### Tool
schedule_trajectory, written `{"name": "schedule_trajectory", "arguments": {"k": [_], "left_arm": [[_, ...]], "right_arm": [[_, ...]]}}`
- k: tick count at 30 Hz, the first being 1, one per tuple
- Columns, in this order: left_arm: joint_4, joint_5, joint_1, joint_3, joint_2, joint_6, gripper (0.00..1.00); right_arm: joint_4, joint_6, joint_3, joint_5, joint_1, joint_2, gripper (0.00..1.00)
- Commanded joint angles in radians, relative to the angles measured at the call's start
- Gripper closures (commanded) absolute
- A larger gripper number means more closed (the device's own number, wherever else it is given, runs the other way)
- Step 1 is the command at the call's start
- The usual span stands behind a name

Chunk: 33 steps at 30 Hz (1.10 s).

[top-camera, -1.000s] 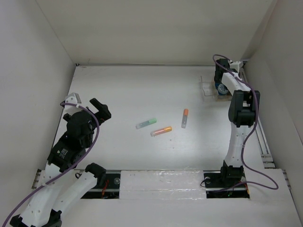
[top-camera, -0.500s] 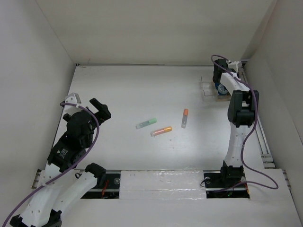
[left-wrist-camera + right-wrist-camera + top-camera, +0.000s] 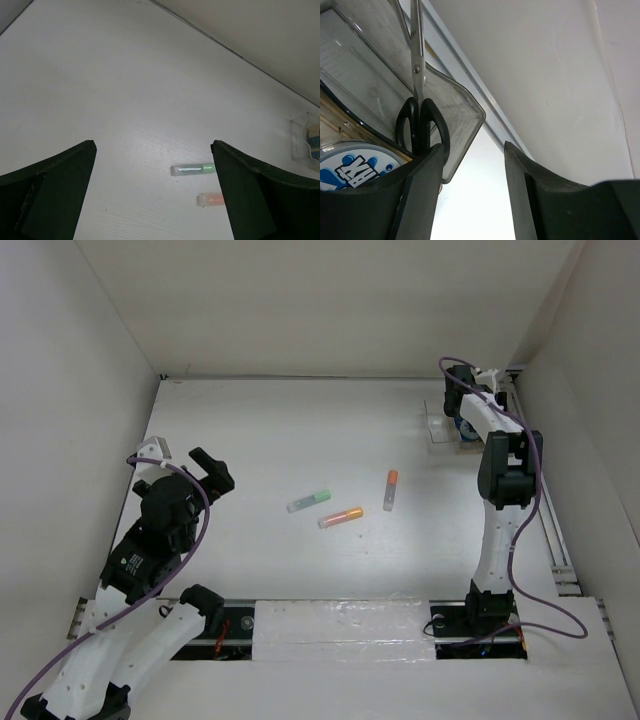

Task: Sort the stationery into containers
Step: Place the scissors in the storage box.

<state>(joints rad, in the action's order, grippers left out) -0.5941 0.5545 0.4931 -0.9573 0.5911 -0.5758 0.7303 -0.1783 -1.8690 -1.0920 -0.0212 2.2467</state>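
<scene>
Black-handled steel scissors (image 3: 422, 125) stand blades-up in the dark grey end of the small clear plastic desk organiser (image 3: 465, 112), at the far right corner of the worktop (image 3: 260, 430). A round blue-and-white roll (image 3: 355, 167) sits beside them. The right gripper (image 3: 472, 167) is released and empty (so is the left gripper (image 3: 152, 150)). Three short pale marker pens (image 3: 341, 517) mid-worktop are left to sort.

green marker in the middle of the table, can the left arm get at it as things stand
Probably yes. The left claw is open and empty, facing the green marker, with only bare table between them. It lies apart from the nearby orange marker, so nothing looks in the way.
</scene>
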Motion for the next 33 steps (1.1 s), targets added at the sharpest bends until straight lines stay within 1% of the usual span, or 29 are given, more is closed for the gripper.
{"name": "schedule_trajectory", "arguments": {"k": [1, 4, 14, 16, 17, 19, 21, 23, 24, 26, 33], "left_arm": [[0.025, 0.019, -0.004, 0.006, -0.008, -0.001, 0.0], [0.016, 0.019, -0.004, 0.006, -0.008, -0.01, 0.0], [0.016, 0.019, -0.004, 0.006, -0.017, -0.01, 0.0], [0.016, 0.019, -0.004, 0.006, -0.017, -0.01, 0.0], [0.016, 0.019, -0.004, 0.006, -0.017, -0.01, 0.0], [0.016, 0.028, -0.004, 0.006, -0.017, -0.01, 0.0], [0.016, 0.028, -0.004, 0.006, -0.017, -0.01, 0.0], [0.016, 0.028, -0.004, 0.006, -0.017, -0.01, 0.0], [0.016, 0.028, -0.004, 0.006, -0.017, -0.01, 0.0], [0.016, 0.028, -0.004, 0.006, -0.017, -0.01, 0.0], [0.016, 0.028, -0.004, 0.006, -0.017, -0.01, 0.0]], "right_arm": [[0.011, -0.003, -0.019, -0.008, -0.002, -0.01, 0.42], [0.011, -0.003, -0.019, 0.001, -0.002, -0.019, 0.42], [0.011, -0.03, -0.019, 0.133, 0.056, -0.01, 0.42], [0.011, -0.041, -0.01, 0.156, 0.067, -0.01, 0.46], [0.0, -0.041, -0.01, 0.181, 0.078, -0.021, 0.46], [-0.012, -0.05, 0.013, 0.213, 0.087, -0.032, 0.53], [-0.022, -0.05, 0.013, 0.247, 0.096, -0.032, 0.54], [-0.031, -0.05, 0.022, 0.265, 0.096, -0.032, 0.61], [-0.031, -0.05, 0.022, 0.28, 0.096, -0.032, 0.62], [-0.041, -0.05, 0.033, 0.302, 0.107, -0.032, 0.64], [-0.074, -0.059, 0.056, 0.336, 0.116, -0.065, 0.64]]}}
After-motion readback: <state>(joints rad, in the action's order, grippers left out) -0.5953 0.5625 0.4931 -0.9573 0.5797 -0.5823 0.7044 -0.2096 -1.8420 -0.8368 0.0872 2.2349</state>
